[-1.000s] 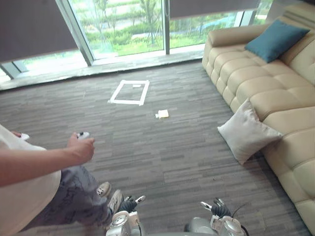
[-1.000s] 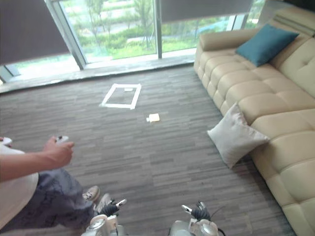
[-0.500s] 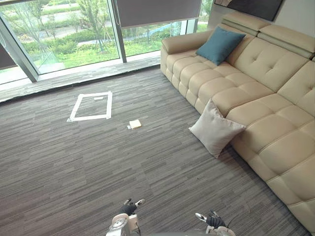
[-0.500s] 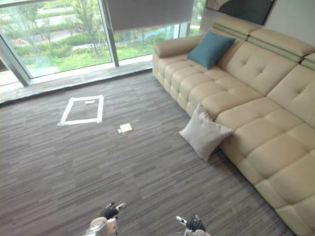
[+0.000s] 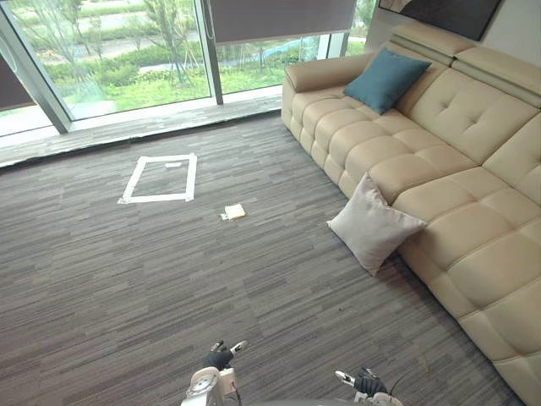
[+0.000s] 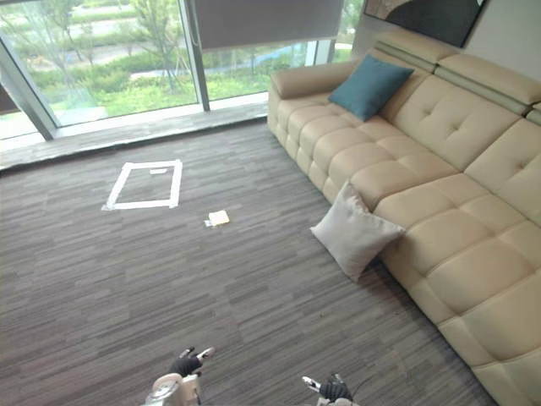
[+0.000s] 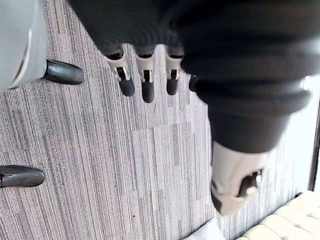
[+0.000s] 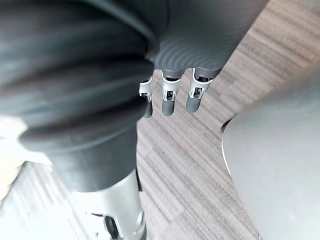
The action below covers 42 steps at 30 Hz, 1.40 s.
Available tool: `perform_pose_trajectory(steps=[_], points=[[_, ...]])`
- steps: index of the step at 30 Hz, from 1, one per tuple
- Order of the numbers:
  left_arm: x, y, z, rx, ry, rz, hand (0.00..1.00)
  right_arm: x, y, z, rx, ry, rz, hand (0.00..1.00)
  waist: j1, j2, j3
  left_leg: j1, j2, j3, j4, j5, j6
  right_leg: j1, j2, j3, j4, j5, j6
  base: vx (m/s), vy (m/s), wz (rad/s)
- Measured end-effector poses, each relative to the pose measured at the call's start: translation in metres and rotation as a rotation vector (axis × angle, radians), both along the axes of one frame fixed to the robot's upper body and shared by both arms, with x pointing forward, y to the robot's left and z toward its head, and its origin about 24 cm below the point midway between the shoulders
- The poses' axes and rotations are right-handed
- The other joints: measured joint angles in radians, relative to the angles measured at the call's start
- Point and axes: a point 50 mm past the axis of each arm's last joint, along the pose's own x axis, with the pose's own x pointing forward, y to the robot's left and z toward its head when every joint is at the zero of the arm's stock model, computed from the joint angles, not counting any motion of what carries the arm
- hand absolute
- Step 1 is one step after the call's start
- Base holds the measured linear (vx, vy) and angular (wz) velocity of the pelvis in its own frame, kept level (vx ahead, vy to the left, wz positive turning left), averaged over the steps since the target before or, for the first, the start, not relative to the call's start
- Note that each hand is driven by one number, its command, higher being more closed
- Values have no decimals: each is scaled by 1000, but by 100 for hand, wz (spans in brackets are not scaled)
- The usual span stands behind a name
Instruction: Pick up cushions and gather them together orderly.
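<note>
A pale grey cushion (image 5: 374,224) stands on the carpet, leaning against the front of the beige sofa (image 5: 439,161). On the sofa's far seat a teal cushion (image 5: 386,79) rests against the backrest. My left hand (image 5: 221,356) and right hand (image 5: 365,384) hang low at the near edge, far from both cushions. In the left wrist view the left hand's fingers (image 7: 145,82) point straight down over the carpet and hold nothing; a corner of the pale cushion (image 7: 206,234) shows beyond. The right hand's fingers (image 8: 170,97) are likewise straight and empty.
A white tape rectangle (image 5: 161,178) marks the carpet near the window wall (image 5: 127,59). A small yellowish pad (image 5: 234,211) lies on the floor between the tape and the sofa. The sofa runs along the right side.
The camera has swung right, so more of the sofa shows. The person holding a controller at the left one second ago is out of the picture. Both hands stay low and empty.
</note>
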Motion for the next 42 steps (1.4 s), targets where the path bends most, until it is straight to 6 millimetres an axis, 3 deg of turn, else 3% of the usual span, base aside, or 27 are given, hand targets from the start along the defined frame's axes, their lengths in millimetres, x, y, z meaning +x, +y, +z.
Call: perform_pose_trajectory(steps=[2,5,6,9,11,12,14,15,17,19,20,23,24,26,27,28,29,30,32,35,37,38,40,42], points=[[1,4,1,6,-4,13,0,-3,-3,0,-5,8,-22,0,-2,2,5,-5,11,20,46,-56,11,-38,-13,-16,104,-16,22,37,21,-48],[3,11,1,21,2,23,0,8,-11,5,-22,-38,-46,0,-8,24,47,64,36,62,53,-99,-4,-226,-28,-80,483,12,3,40,26,-49],[-1,17,0,38,19,34,0,8,-11,5,-22,-44,-49,0,-9,13,48,96,49,86,35,-104,-9,-257,-37,-130,516,-20,-22,116,27,-44],[-3,18,-1,43,39,22,0,9,-11,5,-19,-47,-60,0,-25,6,49,144,66,87,-20,-111,-20,-301,-31,-250,373,-14,-43,170,-38,-11],[-4,16,-2,42,51,3,0,8,-12,5,-20,-46,-64,0,-42,1,46,157,61,72,-39,-122,-37,-309,-9,-224,267,18,-62,407,-202,25],[-5,12,-4,34,60,-3,0,10,-16,6,-24,-55,-83,0,-58,13,49,182,75,48,-41,-138,-46,-302,7,-210,299,21,-99,385,-215,34],[-10,6,-6,15,70,0,0,11,-19,7,-35,-58,-85,0,-56,52,38,203,102,42,-9,-129,-23,-282,32,-228,316,-35,-103,374,-159,13],[-5,2,-4,1,51,14,0,11,-20,7,-32,-57,-94,0,-56,65,35,161,132,20,113,-113,-35,-260,38,-244,333,-58,-129,585,-274,15],[3,-6,-1,-24,14,34,0,13,-21,8,-37,-64,-95,0,-55,80,47,-2,192,-70,513,-55,-38,-162,60,-255,287,-84,-147,521,-272,5],[3,-7,0,-29,4,36,0,17,-18,8,-33,-70,-82,0,-46,78,52,-99,180,-89,730,-82,-57,-67,73,-219,212,-87,-151,454,-108,-46],[4,-7,1,-29,-1,35,0,18,-16,8,-32,-72,-70,0,-46,77,52,-121,167,-84,749,-94,-53,-42,73,-208,187,-87,-151,472,-41,-62],[10,-7,4,-34,-32,42,0,23,-10,9,-18,-77,-52,0,-32,73,56,-206,131,-15,639,-151,-9,49,71,-146,120,-87,-150,338,65,-68],[12,-7,5,-34,-39,42,0,25,-7,9,-12,-79,-48,0,-22,70,58,-226,99,-26,528,-153,-2,65,64,-107,116,-93,-139,325,204,-98],[14,-7,5,-33,-47,40,0,27,-3,9,-10,-82,-25,0,-13,70,58,-247,50,-94,374,-133,12,77,56,-53,107,-123,-90,336,314,-104],[11,-7,4,-36,-42,44,0,29,-3,10,-21,-90,8,0,-9,82,52,-246,26,-175,295,-46,23,76,66,-3,129,-160,-63,273,343,-86],[11,-2,5,-24,-45,49,0,28,-1,9,-17,-82,13,0,-8,76,46,-239,9,-155,310,-77,26,77,53,25,134,-169,-53,349,380,-82],[11,2,5,-14,-45,63,0,26,5,8,-7,-76,24,0,-14,35,36,-234,-11,-119,319,-110,49,76,26,60,127,-171,-50,258,215,-42],[11,4,5,-13,-45,69,0,26,7,8,-2,-75,28,0,-14,21,33,-232,-14,-103,326,-126,53,75,20,79,129,-169,-49,339,275,-64],[11,6,5,-11,-45,84,0,27,18,7,26,-80,26,0,5,6,30,-199,-18,-32,332,-156,69,26,3,143,219,-143,-33,359,296,-90],[7,4,2,-17,-17,77,0,35,21,11,30,-109,49,0,-7,23,42,-63,-19,69,262,-181,97,-143,-2,153,591,-69,48,269,174,-75],[6,3,1,-20,-7,74,0,41,20,13,25,-127,56,0,-7,35,49,26,-17,111,193,-183,99,-216,-4,62,699,-80,25,327,143,-70],[5,4,1,-12,0,78,0,45,19,14,21,-138,59,0,-5,41,56,92,-16,143,130,-182,98,-266,0,-37,709,-109,-22,222,60,-52],[3,4,0,-9,17,64,0,46,17,15,18,-142,52,0,-10,42,57,149,-17,166,76,-182,98,-301,22,-130,611,-120,-47,278,4,-38],[3,1,-1,-6,25,37,0,47,16,15,18,-146,42,0,-17,41,58,171,-22,165,50,-181,96,-317,46,-157,504,-110,-57,315,-69,-1]])
